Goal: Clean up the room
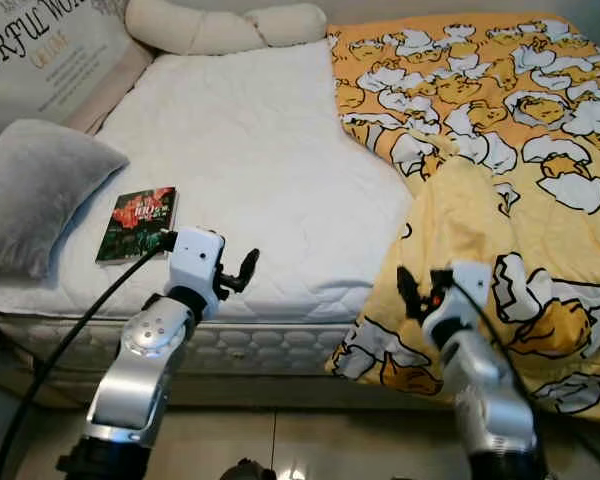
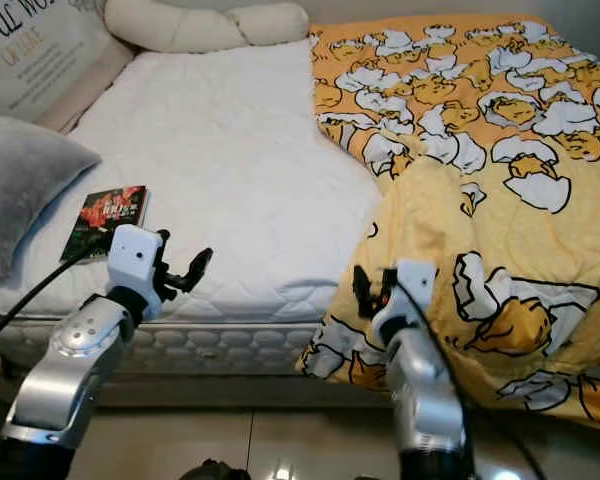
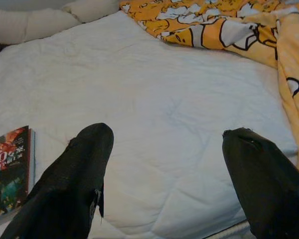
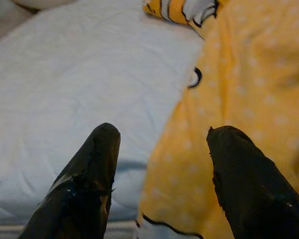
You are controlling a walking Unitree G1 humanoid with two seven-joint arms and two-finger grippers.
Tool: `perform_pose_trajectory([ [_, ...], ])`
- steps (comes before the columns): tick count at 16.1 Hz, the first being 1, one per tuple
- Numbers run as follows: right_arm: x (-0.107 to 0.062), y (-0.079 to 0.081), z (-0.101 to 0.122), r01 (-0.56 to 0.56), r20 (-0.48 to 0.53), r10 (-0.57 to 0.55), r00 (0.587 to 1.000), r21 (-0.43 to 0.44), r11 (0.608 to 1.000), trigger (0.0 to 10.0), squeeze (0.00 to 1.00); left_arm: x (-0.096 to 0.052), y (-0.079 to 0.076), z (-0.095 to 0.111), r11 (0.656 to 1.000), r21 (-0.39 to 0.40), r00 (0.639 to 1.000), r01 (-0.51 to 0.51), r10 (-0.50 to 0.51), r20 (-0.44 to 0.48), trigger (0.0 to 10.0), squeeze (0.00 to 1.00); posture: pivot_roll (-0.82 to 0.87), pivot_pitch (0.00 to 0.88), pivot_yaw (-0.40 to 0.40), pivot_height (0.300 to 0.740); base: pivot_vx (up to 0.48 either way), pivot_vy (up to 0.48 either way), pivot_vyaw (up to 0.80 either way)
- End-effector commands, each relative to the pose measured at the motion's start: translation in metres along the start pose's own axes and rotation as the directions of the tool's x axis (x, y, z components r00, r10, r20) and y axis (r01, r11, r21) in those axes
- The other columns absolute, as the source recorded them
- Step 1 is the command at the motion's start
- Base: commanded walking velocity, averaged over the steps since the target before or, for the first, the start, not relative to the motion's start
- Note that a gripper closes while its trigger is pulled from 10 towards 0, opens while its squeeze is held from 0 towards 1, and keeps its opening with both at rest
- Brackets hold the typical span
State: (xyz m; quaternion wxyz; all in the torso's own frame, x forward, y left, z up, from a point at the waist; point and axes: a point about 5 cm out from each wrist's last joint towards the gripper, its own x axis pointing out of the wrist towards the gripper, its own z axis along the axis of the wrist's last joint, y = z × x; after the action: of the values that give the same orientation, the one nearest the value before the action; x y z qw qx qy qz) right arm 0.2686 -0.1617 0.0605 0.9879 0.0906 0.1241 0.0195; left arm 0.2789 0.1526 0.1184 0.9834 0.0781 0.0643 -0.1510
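The bed (image 1: 250,170) takes up most of the frame, running from the lower edge up to the top; the blanket (image 1: 500,180) is piled over its right half and spills down the front edge at lower right; a book (image 1: 137,223) lies on the mattress at centre left, near the front edge; just left of it, at the left edge, sits a cushion (image 1: 35,190); above that, in the upper left corner, a printed pillow (image 1: 50,50) leans; along the top centre a long bolster (image 1: 225,27) lies across the head of the bed; the floor (image 1: 280,440) runs along the bottom, in front of the bed.
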Motion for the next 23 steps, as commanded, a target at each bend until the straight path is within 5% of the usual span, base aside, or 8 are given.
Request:
perform_pose_trajectory([
  [1,-0.003,0.003,0.006,0.013,0.041,-0.012,0.999,-0.029,0.999,10.0,0.00,-0.003,0.004,0.004,0.999,0.002,0.999,-0.033,0.033,0.017,10.0,0.00,-0.06,0.000,0.087,0.740,0.000,0.000,0.00],
  [10,-0.021,0.008,0.013,0.006,0.085,0.007,0.996,-0.146,0.989,10.0,0.00,-0.014,0.013,-0.007,0.992,-0.054,0.994,-0.112,0.112,-0.009,10.0,0.00,-0.06,0.000,0.050,0.740,0.000,0.060,0.00],
  [15,-0.023,0.013,0.011,-0.032,0.057,0.039,0.998,-0.111,0.993,10.0,0.00,-0.017,0.018,-0.008,0.992,-0.039,0.993,-0.119,0.118,-0.018,10.0,0.00,-0.05,0.000,0.046,0.740,0.000,0.310,0.00],
  [23,-0.025,0.010,0.009,0.006,0.050,-0.001,0.999,-0.088,0.996,10.0,0.00,-0.010,0.021,-0.003,0.996,-0.012,0.996,-0.086,0.086,-0.014,10.0,0.00,-0.06,0.000,0.071,0.740,0.000,0.309,-0.64],
])
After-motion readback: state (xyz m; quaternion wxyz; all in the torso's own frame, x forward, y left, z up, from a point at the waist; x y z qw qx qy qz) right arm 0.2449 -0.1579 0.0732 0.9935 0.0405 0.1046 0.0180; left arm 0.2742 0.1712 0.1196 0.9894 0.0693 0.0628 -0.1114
